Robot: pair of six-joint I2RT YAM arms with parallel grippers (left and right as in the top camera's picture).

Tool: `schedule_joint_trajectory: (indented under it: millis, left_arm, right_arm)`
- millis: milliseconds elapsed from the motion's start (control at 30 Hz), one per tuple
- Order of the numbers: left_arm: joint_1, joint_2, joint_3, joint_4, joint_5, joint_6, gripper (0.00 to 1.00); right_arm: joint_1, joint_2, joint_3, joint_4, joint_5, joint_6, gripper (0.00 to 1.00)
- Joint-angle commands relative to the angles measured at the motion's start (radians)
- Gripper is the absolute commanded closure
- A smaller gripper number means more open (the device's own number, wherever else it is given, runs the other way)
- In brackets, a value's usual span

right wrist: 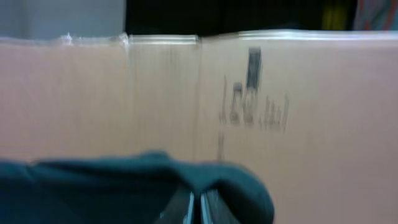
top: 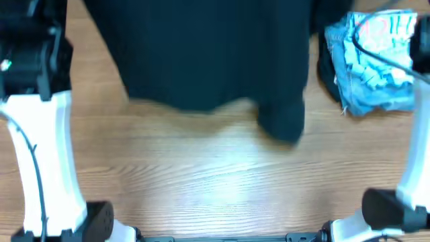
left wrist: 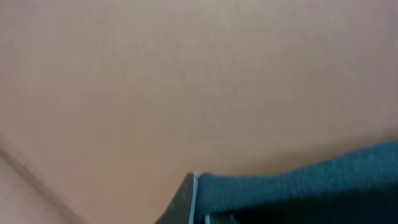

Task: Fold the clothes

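A cardboard box [right wrist: 280, 112] wall fills the right wrist view; its inside is hidden. The left gripper [left wrist: 199, 213] and right gripper [right wrist: 198, 208] are each pressed together, pinching the T-shirt [top: 215, 60]. It bunches right at their fingertips and hangs below them, plain dark teal and blurred, over the table [top: 215, 175].

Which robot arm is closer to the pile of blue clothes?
Right. The right arm stands on the same side as the blue pile, just in front of it. The left arm is at the opposite side, with the shirt in between.
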Motion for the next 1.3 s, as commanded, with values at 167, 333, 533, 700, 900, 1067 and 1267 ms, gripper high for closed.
schedule_joint_trajectory:
  millis: [167,333,533,700,900,1067,1267]
  left_arm:
    - [0.129,0.020,0.010,-0.288,0.016,0.036,0.96]
    - [0.158,0.257,-0.026,-0.725,0.014,0.017,0.96]
    - [0.190,0.573,-0.028,-0.989,0.007,-0.055,0.96]
    - [0.194,0.596,-0.029,-1.199,0.007,-0.060,0.96]
    - [0.193,0.593,-0.030,-1.199,0.143,-0.137,0.96]
    - [0.191,0.538,-0.030,-1.199,0.323,-0.214,0.96]
    - [0.050,0.398,-0.076,-1.199,0.324,-0.286,0.96]
  right_arm:
    - [-0.032,-0.019,0.018,-0.362,0.081,-0.135,0.96]
    - [-0.076,0.138,-0.052,-0.925,0.111,-0.306,0.96]
    - [-0.139,0.251,-0.359,-1.067,0.102,-0.435,0.96]
    - [-0.150,0.251,-0.391,-1.152,0.159,-0.495,0.96]
    - [-0.138,0.251,-0.384,-1.217,0.153,-0.496,0.96]
    - [-0.114,0.250,-0.330,-1.284,0.151,-0.493,0.96]
    - [-0.045,0.251,-0.326,-1.313,0.149,-0.406,0.96]
